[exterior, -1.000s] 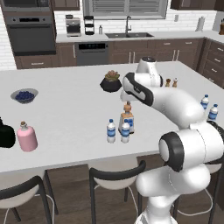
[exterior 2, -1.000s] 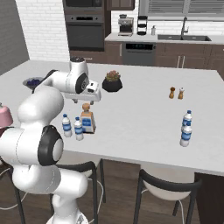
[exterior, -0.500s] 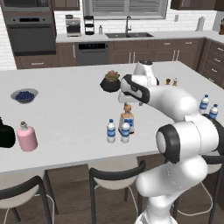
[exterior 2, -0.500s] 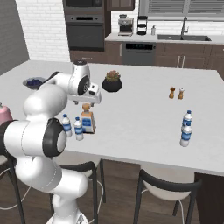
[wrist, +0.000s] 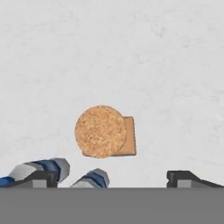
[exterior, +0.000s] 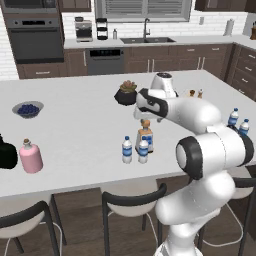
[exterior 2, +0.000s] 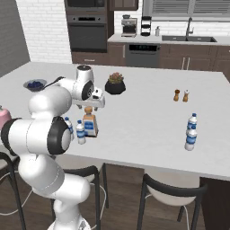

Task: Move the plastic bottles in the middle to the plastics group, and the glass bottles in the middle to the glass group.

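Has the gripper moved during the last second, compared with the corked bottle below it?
Yes. The gripper, open, has come in over the corked bottle and now hangs right above its cork; the bottle itself has stayed in place on the counter.

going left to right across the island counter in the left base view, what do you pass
black bottle → pink flask → bowl of blueberries → two water bottles → corked square bottle → salt and pepper shakers → two more water bottles

White island counter (exterior: 75, 135) with bottles, pink flask (exterior: 30, 157), blueberry bowl (exterior: 28, 109), plant pot (exterior: 127, 93).
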